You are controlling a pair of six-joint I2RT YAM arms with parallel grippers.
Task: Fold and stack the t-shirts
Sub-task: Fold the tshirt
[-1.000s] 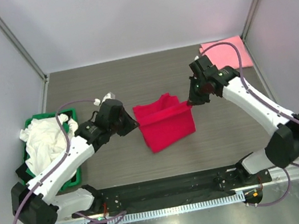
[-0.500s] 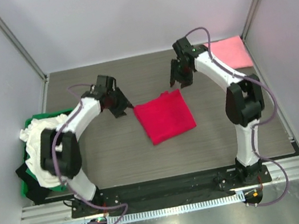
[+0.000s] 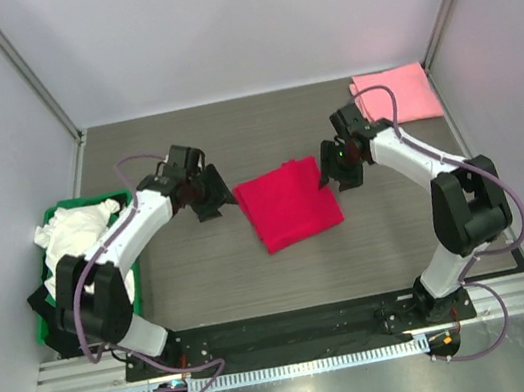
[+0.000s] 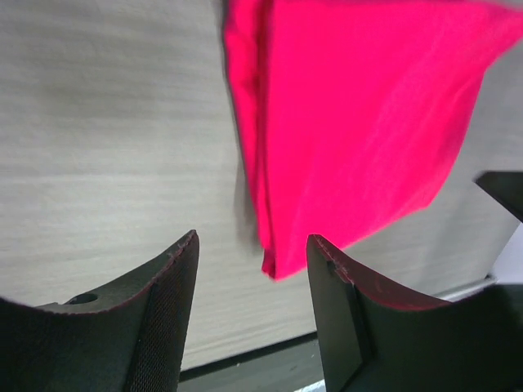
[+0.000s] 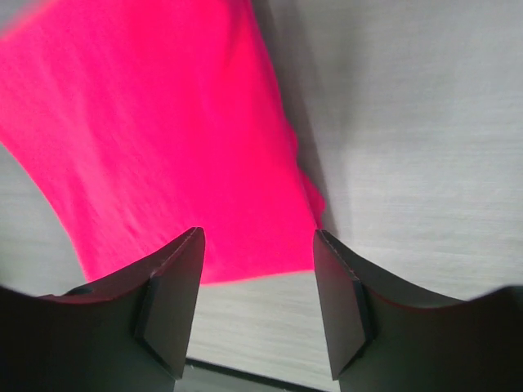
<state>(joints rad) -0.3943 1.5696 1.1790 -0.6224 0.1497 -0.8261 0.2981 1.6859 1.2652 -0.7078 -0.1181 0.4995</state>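
Your left fingers (image 4: 159,314) and right fingers (image 5: 172,302) sit spread open, gripping nothing, flanking the folded crimson-red cloth t-shirt (image 3: 289,203) on the grey worktop (image 3: 232,140).

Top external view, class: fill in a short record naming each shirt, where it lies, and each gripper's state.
Crimson-red cloth shirt: folded, flat at the centre of the table
Light pink cloth shirt: folded, far right corner
White cloth shirt: crumpled in green plastic crate, left side
Left gripper: open, empty, beside red shirt's left edge
Right gripper: open, empty, at its right edge
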